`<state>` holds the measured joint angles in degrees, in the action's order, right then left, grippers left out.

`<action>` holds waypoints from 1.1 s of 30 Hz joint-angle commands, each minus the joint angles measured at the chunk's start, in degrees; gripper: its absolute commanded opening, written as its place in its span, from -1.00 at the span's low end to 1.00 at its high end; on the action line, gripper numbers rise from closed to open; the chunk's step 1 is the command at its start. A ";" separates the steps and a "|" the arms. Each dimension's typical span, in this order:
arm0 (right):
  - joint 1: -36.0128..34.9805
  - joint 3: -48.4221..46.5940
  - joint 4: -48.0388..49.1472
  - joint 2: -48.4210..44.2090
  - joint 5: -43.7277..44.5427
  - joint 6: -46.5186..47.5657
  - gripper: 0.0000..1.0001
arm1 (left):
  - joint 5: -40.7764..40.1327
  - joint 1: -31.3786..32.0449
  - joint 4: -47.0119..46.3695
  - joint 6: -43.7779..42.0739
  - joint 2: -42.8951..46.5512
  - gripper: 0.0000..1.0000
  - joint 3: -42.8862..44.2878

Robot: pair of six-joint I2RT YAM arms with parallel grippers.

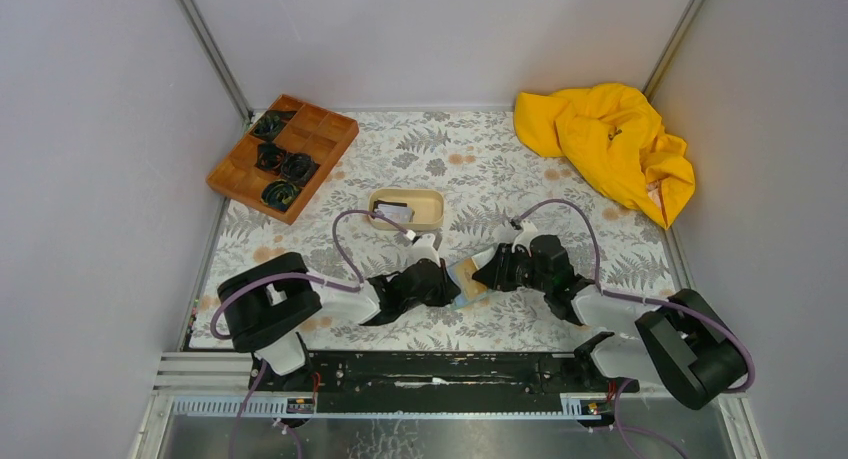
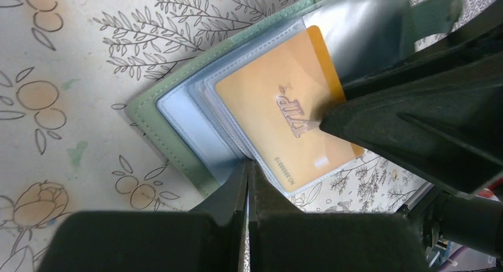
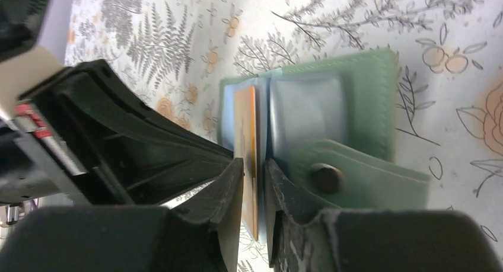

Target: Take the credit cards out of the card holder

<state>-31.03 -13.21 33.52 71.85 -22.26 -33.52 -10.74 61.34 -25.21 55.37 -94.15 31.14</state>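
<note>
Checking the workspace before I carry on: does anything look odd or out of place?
A crumpled yellow garment lies heaped in the far right corner of the table, unrelated to the wallet work. Nothing looks spilled or damaged.

Floral table (image 1: 560, 179): wallet (image 1: 466, 277), trays, yellow cloth (image 1: 610, 144).

The soft green fold-open card holder (image 3: 362, 88) has pale blue see-through pockets, and the flat orange credit card (image 2: 285, 115) has silver letters. The tablecloth (image 1: 480, 169) is cream with grey leaves and orange flowers.
</note>
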 commanded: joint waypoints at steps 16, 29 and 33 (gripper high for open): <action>-2.42 -0.69 -5.92 -3.66 -12.46 0.99 -0.51 | 1.93 -0.17 3.32 -2.11 -6.71 -1.00 2.50; -2.35 -4.62 -21.13 -12.10 -1.78 4.03 -1.00 | 1.85 -0.31 4.14 -3.28 -7.51 -1.00 3.88; -2.10 -6.00 -24.88 -13.93 1.37 4.16 -1.00 | 1.91 -0.52 4.80 -3.94 -8.11 -1.00 4.61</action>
<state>-31.24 -16.62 17.04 59.48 -19.46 -29.34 -9.61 61.06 -27.27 54.00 -98.39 35.40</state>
